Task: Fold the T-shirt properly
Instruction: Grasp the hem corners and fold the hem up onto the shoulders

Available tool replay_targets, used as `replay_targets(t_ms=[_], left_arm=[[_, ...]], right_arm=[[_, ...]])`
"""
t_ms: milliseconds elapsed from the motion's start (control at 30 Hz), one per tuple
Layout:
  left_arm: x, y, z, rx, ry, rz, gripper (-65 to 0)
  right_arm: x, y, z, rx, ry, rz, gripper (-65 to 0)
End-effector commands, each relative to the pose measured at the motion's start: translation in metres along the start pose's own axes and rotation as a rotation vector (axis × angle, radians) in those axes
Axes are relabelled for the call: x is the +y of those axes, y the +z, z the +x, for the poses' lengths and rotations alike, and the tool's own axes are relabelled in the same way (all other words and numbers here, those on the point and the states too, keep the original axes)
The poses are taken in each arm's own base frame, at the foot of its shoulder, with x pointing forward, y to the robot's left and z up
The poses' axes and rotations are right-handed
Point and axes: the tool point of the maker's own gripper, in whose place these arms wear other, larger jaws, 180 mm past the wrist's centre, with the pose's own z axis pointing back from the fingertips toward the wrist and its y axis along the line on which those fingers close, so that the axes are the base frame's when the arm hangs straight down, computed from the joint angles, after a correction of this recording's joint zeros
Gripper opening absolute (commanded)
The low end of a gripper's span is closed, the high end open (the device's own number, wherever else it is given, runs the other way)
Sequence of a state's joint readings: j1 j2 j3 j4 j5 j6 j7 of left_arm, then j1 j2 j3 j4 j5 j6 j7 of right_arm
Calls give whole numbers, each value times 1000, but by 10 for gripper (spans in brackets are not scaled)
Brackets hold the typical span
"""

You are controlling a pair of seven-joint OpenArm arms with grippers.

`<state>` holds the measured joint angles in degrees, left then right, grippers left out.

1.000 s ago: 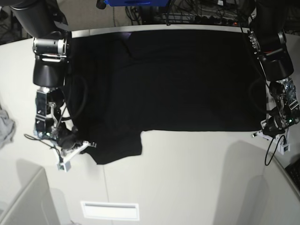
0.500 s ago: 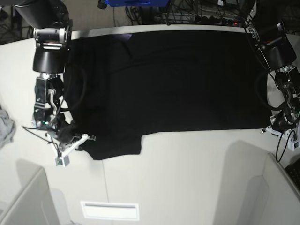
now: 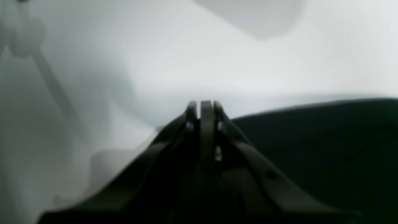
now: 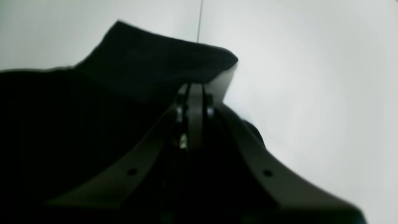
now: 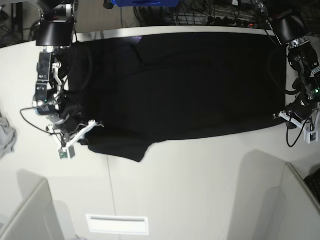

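A black T-shirt (image 5: 180, 85) lies spread across a white table (image 5: 200, 190). The right gripper (image 5: 82, 132) pinches its sleeve edge; the left gripper (image 5: 286, 115) grips the opposite hem corner.

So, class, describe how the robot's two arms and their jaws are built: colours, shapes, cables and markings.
Both arms are black, with chunky cylindrical segments; the right arm has a silver band at one joint. Near each wrist sit exposed silver metal parts and a small green light. Black cables loop loosely beside both, and a white bracket juts out by the right gripper and the left gripper. Seen close, the jaws are slim dark tapering blades with small screw holes.
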<state>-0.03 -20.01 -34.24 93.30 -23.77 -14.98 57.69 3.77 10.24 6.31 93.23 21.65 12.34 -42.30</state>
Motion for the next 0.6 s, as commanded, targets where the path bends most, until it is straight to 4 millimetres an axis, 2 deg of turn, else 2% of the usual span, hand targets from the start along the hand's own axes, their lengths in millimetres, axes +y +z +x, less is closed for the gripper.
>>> replay_targets(t_ms=[0, 67, 200, 333, 567], left_arm=[[8, 11, 12, -51, -13, 30, -650], [8, 24, -1, -32, -32, 43, -650], [-6, 42, -30, 25, -69, 34, -650], [-13, 58, -48, 45, -106, 34, -650], [-2, 70, -85, 135, -119, 56, -650]], right_arm=[[-1, 9, 17, -62, 13, -2, -650], [-11, 23, 12, -78, -8, -34, -650], [-26, 44, -6, -53, -31, -79, -650], [-31, 64, -25, -22, -29, -108, -650], [-43, 93, -48, 2, -35, -164, -650]])
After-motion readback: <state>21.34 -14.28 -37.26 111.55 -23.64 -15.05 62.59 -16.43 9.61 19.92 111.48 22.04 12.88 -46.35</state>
